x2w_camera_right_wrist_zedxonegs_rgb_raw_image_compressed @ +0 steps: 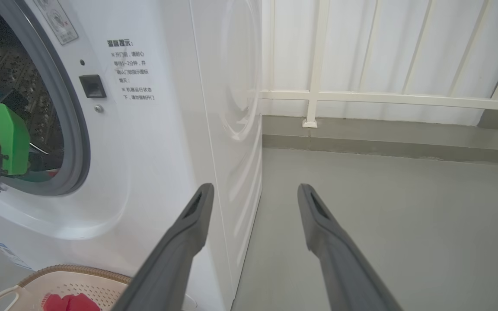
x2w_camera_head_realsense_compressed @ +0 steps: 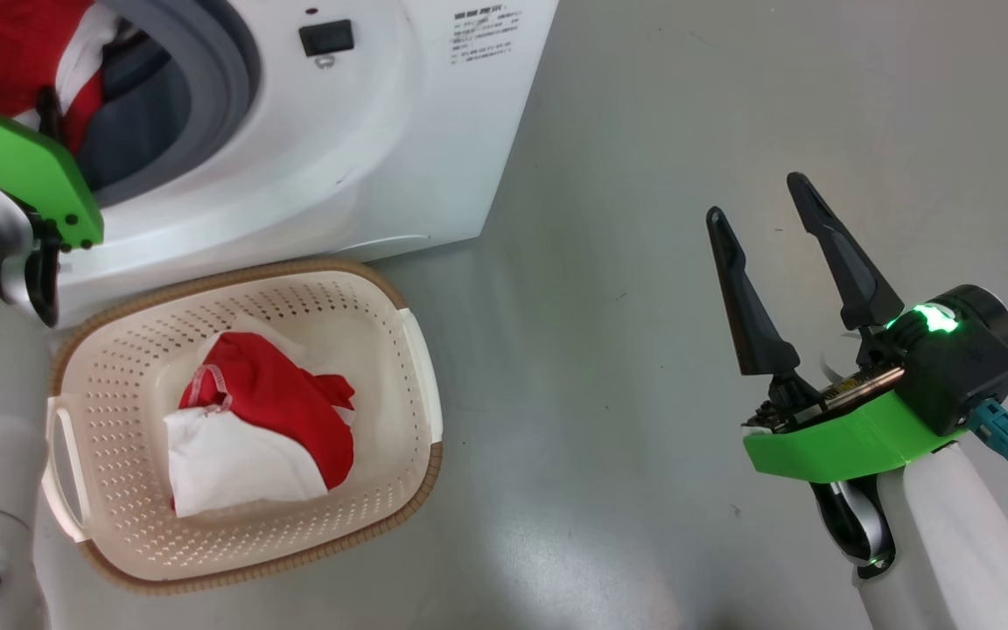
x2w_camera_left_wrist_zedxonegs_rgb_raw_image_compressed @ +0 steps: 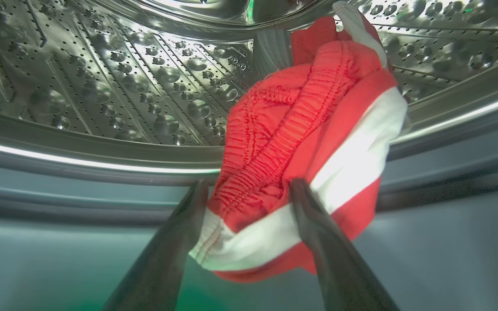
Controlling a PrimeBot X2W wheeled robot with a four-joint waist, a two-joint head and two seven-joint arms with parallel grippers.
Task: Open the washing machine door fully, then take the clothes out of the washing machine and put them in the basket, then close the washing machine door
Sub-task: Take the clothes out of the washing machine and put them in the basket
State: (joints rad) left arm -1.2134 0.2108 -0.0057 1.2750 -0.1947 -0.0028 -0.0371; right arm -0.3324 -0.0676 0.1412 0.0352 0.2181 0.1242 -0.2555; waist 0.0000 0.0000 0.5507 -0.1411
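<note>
Unloading midway: one red-and-white garment (x2w_camera_head_realsense_compressed: 268, 411) lies in the basket (x2w_camera_head_realsense_compressed: 421, 367) before the washing machine (x2w_camera_head_realsense_compressed: 338, 157). The left pincer (x2w_camera_left_wrist_zedxonegs_rgb_raw_image_compressed: 249, 183), spread wide, straddles a striped garment (x2w_camera_left_wrist_zedxonegs_rgb_raw_image_compressed: 309, 129) at the machine's drum mouth (x2w_camera_left_wrist_zedxonegs_rgb_raw_image_compressed: 102, 160). The right pincer (x2w_camera_head_realsense_compressed: 756, 199) gapes empty beside the machine. The door is not yet closed.

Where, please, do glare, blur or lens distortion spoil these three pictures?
Left wrist view: the clothes show a blown-out white stripe, the left gripper is blurred; head view: soft glare on the floor; right wrist view: the washing machine looks bowed.
</note>
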